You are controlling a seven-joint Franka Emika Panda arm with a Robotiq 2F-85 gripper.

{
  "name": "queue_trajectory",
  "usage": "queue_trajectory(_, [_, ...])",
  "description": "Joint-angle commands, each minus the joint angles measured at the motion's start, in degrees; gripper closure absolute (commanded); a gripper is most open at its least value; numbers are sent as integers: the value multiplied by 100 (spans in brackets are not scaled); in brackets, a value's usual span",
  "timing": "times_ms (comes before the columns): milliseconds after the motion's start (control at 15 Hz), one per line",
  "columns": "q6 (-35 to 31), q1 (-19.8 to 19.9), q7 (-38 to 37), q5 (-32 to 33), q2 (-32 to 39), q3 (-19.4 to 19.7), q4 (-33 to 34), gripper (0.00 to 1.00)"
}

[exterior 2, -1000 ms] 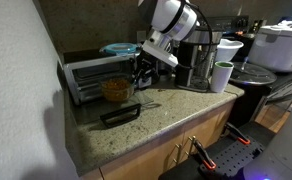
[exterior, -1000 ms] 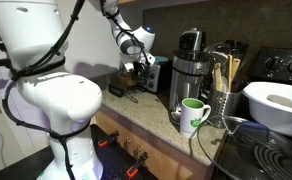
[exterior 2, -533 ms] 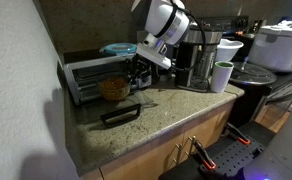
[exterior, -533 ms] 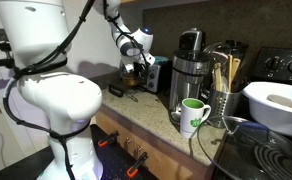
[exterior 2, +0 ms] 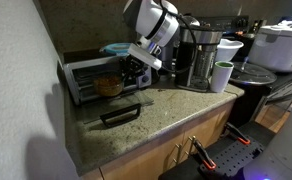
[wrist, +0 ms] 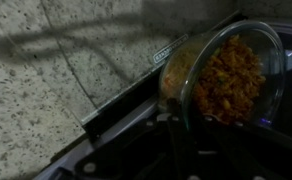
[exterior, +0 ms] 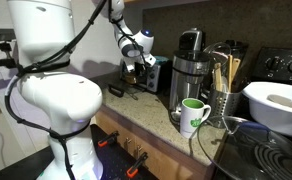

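The end effector (exterior 2: 127, 76), closed on the rim of the glass bowl (wrist: 226, 75), holds it just before the toaster oven (exterior 2: 84, 72).

The pincer (exterior 2: 128, 76) holds a bowl of food (exterior 2: 110, 87) right at the front of the toaster oven (exterior 2: 86, 72). The oven's glass door, with a black handle (exterior 2: 119, 114), is open.
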State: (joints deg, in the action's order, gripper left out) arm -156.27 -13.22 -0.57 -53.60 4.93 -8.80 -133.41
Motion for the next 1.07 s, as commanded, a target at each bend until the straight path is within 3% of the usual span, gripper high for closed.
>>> queue_trajectory(0, [-194, 89, -123, -288, 108, -141, 312, 97])
queue_trajectory(667, [-327, -39, -111, -759, 398, -56, 487, 97])
queue_trajectory(1000, [-575, -61, -470, -501, 531, -171, 534, 97])
